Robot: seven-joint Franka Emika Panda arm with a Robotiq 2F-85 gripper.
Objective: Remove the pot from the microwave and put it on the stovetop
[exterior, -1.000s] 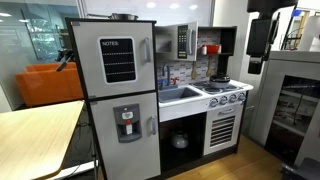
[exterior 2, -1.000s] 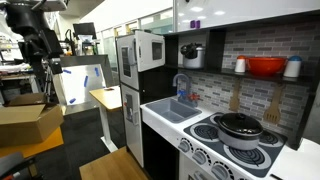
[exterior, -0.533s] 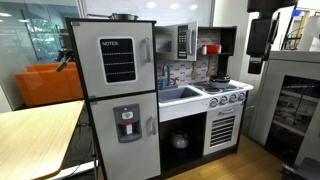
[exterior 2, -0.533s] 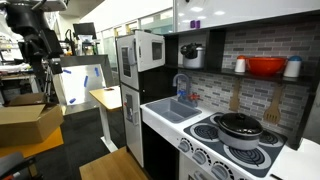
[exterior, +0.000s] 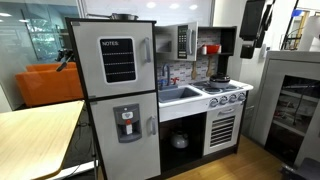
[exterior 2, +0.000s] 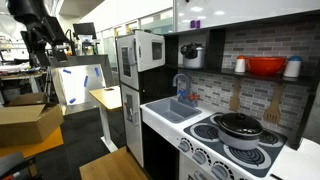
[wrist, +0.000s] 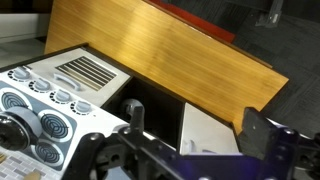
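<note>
Wrist view: gripper (wrist: 190, 150) fingers apart and empty, arm (exterior: 254, 22) has just shifted upward but is well apart from the microwave (exterior: 183, 42), the pot (exterior 2: 192, 52) sits up at microwave height, so removal hasn't begun.

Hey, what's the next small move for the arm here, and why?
Probably swing the open gripper toward the microwave. It hangs empty, well off from the toy kitchen, its camera looking down on the stovetop edge and floor, while the pot appears to sit up at microwave height.
</note>
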